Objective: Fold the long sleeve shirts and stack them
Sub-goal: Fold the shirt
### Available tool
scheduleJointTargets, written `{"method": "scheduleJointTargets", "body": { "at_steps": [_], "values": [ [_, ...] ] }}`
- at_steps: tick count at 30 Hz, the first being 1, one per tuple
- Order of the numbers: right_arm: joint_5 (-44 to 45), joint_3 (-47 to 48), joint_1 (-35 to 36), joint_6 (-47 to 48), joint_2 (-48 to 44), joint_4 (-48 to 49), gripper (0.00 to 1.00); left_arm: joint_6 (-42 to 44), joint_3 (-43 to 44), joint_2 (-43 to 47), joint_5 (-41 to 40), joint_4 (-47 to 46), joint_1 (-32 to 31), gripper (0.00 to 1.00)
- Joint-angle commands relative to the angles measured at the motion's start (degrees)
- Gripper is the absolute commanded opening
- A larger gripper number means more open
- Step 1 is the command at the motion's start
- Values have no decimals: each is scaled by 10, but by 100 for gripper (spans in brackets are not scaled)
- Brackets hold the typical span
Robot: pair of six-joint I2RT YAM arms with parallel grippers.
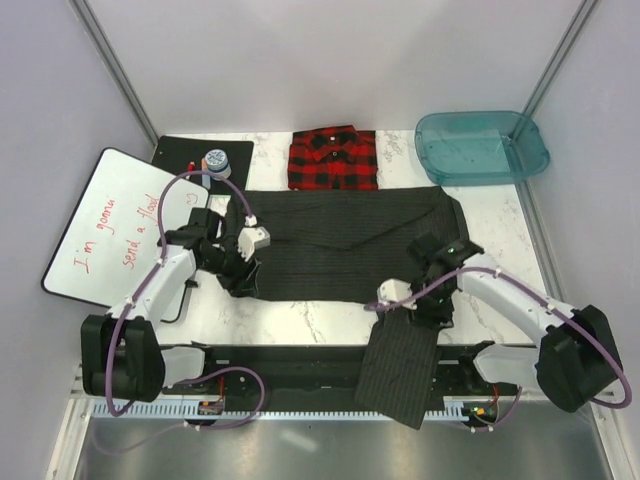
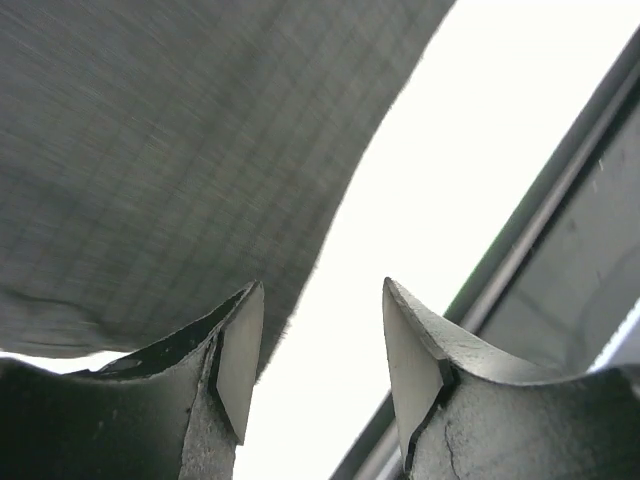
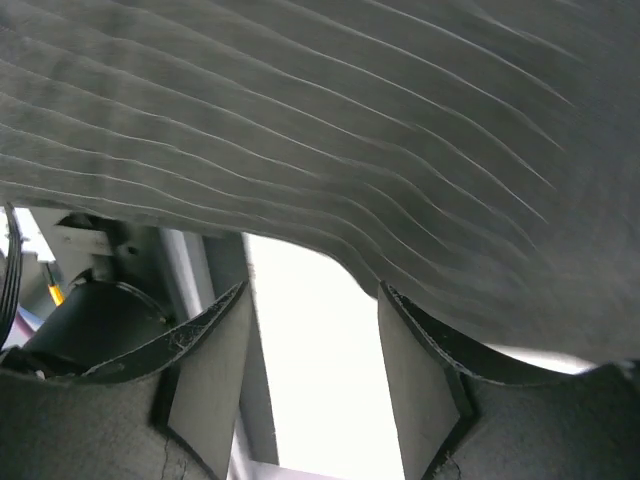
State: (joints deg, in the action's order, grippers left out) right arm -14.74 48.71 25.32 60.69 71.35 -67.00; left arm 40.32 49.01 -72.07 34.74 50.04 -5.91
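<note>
The dark pinstriped shirt (image 1: 345, 245) lies spread across the middle of the table, one sleeve (image 1: 400, 370) hanging over the near edge. The red-and-black plaid shirt (image 1: 333, 158) lies folded at the back. My left gripper (image 1: 240, 278) is open at the shirt's near left corner; its wrist view shows the cloth edge (image 2: 170, 170) beside the left fingertip and bare table between the jaws (image 2: 315, 370). My right gripper (image 1: 425, 310) is open at the shirt's near right corner; pinstriped cloth (image 3: 380, 130) fills the view just ahead of its jaws (image 3: 310, 375), nothing between them.
A teal plastic tub (image 1: 481, 146) stands at the back right. A whiteboard with red writing (image 1: 122, 228) lies at the left, beside a black clipboard (image 1: 190, 153) and a small jar (image 1: 216, 162). Grey walls close in on both sides.
</note>
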Motion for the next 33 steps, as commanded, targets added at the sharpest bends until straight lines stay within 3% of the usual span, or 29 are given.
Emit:
{"method": "scheduleJointTargets", "body": {
  "at_steps": [1, 7, 11, 14, 17, 18, 25, 33],
  "values": [
    [49, -52, 110, -11, -17, 76, 61, 45, -32, 39, 19, 11, -1, 58],
    [90, -102, 247, -118, 27, 158, 64, 16, -51, 70, -28, -23, 3, 57],
    [119, -122, 262, -130, 47, 195, 58, 27, -66, 82, -22, -28, 9, 57],
    [144, -128, 262, -137, 67, 224, 41, 61, -80, 73, -33, -33, 10, 55],
    [144, -116, 261, -145, 68, 216, 4, 124, -86, 57, -40, -33, 10, 51],
    [139, -113, 261, -147, 61, 209, 1, 142, -88, 57, -40, -33, 9, 50],
    [118, -98, 260, -154, 4, 164, 0, 264, -96, 60, -44, -87, 3, 42],
    [104, -67, 214, -141, -17, 129, 0, 412, -149, 58, -122, -86, -8, 42]
  ]
}}
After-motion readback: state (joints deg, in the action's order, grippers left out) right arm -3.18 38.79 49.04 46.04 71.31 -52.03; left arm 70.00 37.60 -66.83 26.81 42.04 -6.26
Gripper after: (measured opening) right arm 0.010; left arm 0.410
